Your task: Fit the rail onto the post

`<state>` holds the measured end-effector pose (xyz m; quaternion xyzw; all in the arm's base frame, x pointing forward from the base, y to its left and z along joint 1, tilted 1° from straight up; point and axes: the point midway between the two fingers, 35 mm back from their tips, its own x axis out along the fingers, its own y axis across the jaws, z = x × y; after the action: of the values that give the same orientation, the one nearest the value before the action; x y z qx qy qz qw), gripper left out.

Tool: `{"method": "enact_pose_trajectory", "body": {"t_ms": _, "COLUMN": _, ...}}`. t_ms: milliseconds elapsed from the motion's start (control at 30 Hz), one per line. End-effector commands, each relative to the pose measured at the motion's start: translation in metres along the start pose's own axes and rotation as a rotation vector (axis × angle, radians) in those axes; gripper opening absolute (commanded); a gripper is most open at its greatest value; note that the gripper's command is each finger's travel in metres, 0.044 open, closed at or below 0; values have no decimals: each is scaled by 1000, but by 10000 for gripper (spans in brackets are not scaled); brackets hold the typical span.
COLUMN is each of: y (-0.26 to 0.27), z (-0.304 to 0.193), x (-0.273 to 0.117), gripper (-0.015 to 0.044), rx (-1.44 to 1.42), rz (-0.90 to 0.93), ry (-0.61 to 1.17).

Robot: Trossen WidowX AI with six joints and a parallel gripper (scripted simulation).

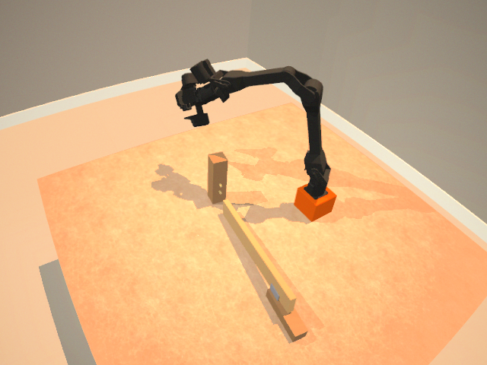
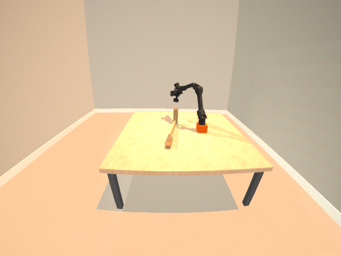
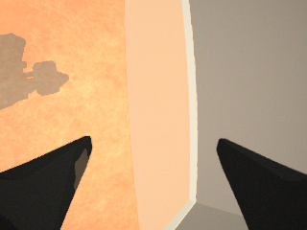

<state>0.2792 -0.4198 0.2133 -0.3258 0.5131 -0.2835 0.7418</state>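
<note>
The bed rail (image 1: pixel 256 250) (image 2: pixel 172 128) slopes down from the footboard block (image 1: pixel 295 325) (image 2: pixel 168 143), where its far end sits at the grey-blue bracket (image 1: pixel 274 292). Its near end is down at the table, in front of the wooden post (image 1: pixel 214 179) (image 2: pixel 175 113). Two small pegs (image 1: pixel 220 185) show on the post's face, above that rail end and outside it. The holes in the rail's end are hidden. My gripper (image 1: pixel 187 104) (image 2: pixel 173 96) (image 3: pixel 155 144) is open and empty, high above the table around the post, well clear of the rail. The wrist view shows neither rail nor post.
The orange base block (image 1: pixel 313 204) (image 2: pixel 201 128) carries the arm, to the right of the post and rail. The arm (image 1: pixel 313 129) (image 2: pixel 200 103) rises from it and reaches over to the left. The table's far edge and the wall (image 3: pixel 254 86) show in the wrist view.
</note>
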Motion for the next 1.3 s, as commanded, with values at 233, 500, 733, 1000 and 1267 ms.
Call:
{"method": "enact_pose_trajectory", "body": {"t_ms": 233, "y": 110, "z": 93, "x": -60, "gripper": 440, "rx": -258, "rz": 228, "ry": -206}}
{"method": "enact_pose_trajectory", "body": {"t_ms": 500, "y": 211, "z": 119, "x": -100, "gripper": 440, "rx": -490, "rz": 460, "ry": -292}}
{"method": "enact_pose_trajectory", "body": {"t_ms": 733, "y": 305, "z": 106, "x": -149, "gripper": 440, "rx": -854, "rz": 704, "ry": -345}}
{"method": "enact_pose_trajectory", "body": {"t_ms": 1000, "y": 378, "z": 65, "x": -208, "gripper": 440, "rx": -1232, "rz": 940, "ry": -391}}
{"method": "enact_pose_trajectory", "body": {"t_ms": 1267, "y": 383, "z": 61, "x": -208, "gripper": 440, "rx": -1238, "rz": 944, "ry": -391}}
